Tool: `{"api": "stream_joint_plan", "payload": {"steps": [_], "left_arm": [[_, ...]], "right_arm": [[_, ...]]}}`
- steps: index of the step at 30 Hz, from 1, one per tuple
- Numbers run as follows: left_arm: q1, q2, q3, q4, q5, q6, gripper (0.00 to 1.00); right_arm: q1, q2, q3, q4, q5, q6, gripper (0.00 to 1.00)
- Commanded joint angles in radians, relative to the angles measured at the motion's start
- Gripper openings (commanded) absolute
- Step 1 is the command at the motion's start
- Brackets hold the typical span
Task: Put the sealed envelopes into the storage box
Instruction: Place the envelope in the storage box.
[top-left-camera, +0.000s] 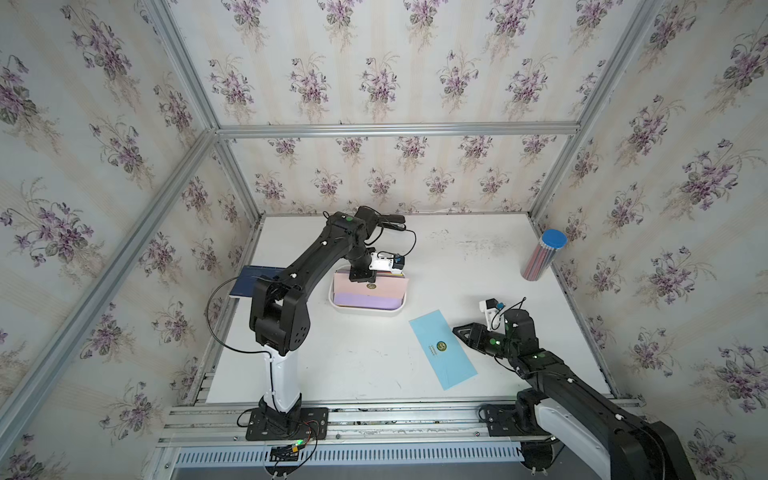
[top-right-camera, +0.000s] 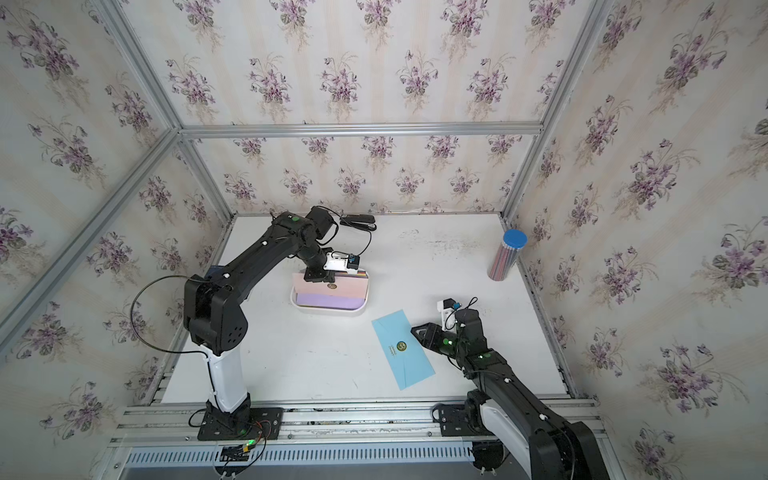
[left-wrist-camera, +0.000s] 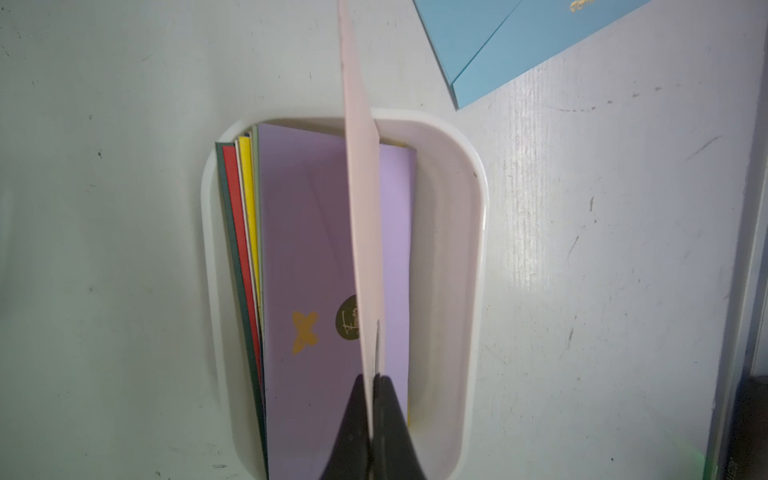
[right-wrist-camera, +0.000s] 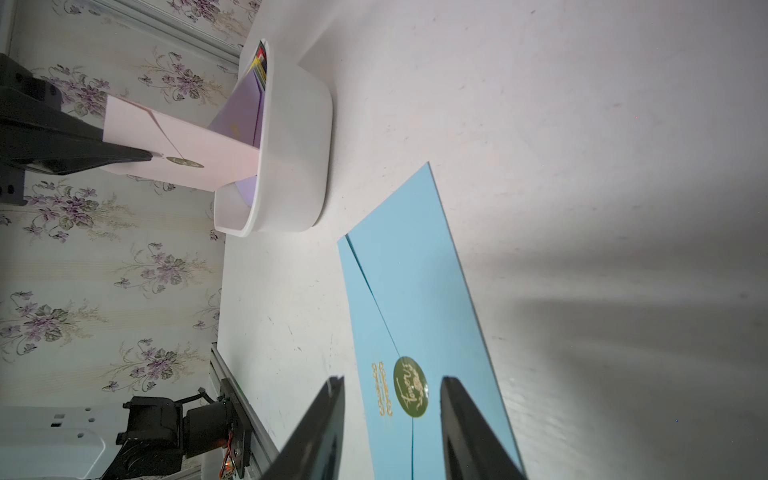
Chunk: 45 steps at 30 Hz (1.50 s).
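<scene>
Left gripper (left-wrist-camera: 370, 376): I see its jaws clamped on the pink envelope (left-wrist-camera: 361, 187), which is held on edge.
Pink envelope: its far edge reaches into the storage box (left-wrist-camera: 469, 174), over the lilac envelope (left-wrist-camera: 316, 232).
Right gripper (right-wrist-camera: 395, 379): jaws apart on either side of the light blue envelope's (top-left-camera: 442, 349) seal; I cannot tell whether they touch it.
Light blue envelope: flat on the table (top-left-camera: 353, 365), near the box.

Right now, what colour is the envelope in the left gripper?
Pale pink envelope; the right wrist view shows it best.
</scene>
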Motion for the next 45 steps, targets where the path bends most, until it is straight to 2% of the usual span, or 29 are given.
{"api": "stream_joint_plan", "payload": {"steps": [1, 7, 13, 18, 20, 26, 30, 32, 34, 37, 40, 43, 45], "left_arm": [[0.001, -0.007, -0.019, -0.006, 0.020, 0.002, 0.00], [0.002, 0.007, 0.007, -0.016, 0.047, -0.021, 0.01], [0.010, 0.026, -0.025, 0.011, 0.047, -0.025, 0.05], [0.014, 0.023, -0.065, 0.084, 0.009, -0.034, 0.18], [0.015, 0.002, -0.084, 0.148, -0.014, -0.049, 0.30], [0.020, -0.086, -0.157, 0.345, -0.129, -0.100, 0.37], [0.027, -0.150, -0.193, 0.394, -0.128, -0.162, 0.38], [0.033, -0.196, -0.235, 0.435, -0.109, -0.221, 0.38], [0.032, -0.240, -0.277, 0.489, -0.107, -0.336, 0.38], [0.033, -0.300, -0.335, 0.550, -0.125, -0.564, 0.36], [0.033, -0.371, -0.386, 0.554, -0.164, -0.846, 0.36], [0.038, -0.498, -0.518, 0.607, -0.114, -1.060, 0.42], [0.053, -0.648, -0.672, 0.701, -0.047, -1.184, 0.44]], "right_arm": [[0.000, -0.001, -0.003, 0.024, 0.006, 0.002, 0.42], [0.000, 0.005, -0.010, 0.036, 0.002, 0.012, 0.42], [0.000, -0.006, -0.014, 0.036, 0.001, 0.014, 0.42], [0.000, -0.004, -0.016, 0.029, 0.001, 0.008, 0.43], [0.000, 0.000, -0.014, 0.030, 0.002, 0.009, 0.43], [0.000, 0.023, -0.002, 0.036, 0.002, 0.001, 0.43], [0.000, 0.030, -0.002, 0.043, 0.000, 0.003, 0.43], [0.001, 0.030, -0.002, 0.043, 0.000, 0.003, 0.43], [0.000, 0.032, 0.000, 0.044, 0.004, 0.003, 0.43], [0.000, 0.029, 0.003, 0.040, 0.016, 0.002, 0.43], [0.000, 0.025, 0.018, 0.007, 0.056, -0.015, 0.43], [0.000, 0.034, 0.044, -0.060, 0.125, -0.043, 0.44], [0.001, 0.053, 0.054, -0.086, 0.157, -0.050, 0.46]]}}
